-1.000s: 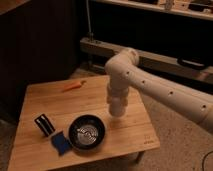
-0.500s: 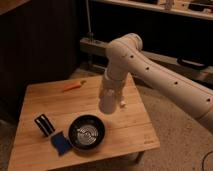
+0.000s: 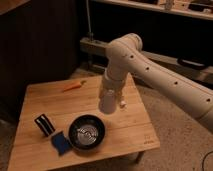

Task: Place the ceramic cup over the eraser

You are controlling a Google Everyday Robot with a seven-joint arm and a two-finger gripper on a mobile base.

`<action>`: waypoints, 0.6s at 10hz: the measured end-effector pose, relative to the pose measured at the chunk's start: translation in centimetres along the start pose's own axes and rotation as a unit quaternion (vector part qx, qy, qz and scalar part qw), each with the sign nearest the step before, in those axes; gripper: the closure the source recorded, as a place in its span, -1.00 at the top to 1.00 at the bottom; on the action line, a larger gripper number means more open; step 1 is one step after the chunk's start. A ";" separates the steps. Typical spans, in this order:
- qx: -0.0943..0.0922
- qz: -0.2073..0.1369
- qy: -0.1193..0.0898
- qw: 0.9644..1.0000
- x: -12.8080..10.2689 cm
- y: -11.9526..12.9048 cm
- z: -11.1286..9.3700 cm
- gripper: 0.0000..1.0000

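Having shifted toward the eraser [image 3: 44,123], the hand [image 3: 113,97] holds the ceramic cup [image 3: 106,105] clamped above the table [image 3: 40,95].

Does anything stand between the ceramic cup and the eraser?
Nothing visible. The gripper holds the ceramic cup above the table middle; the eraser stands free at picture left, with the black pan only beside that path.
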 end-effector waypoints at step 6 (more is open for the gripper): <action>0.016 -0.059 0.038 0.997 -2.2 -4.1 -3.8 -1.00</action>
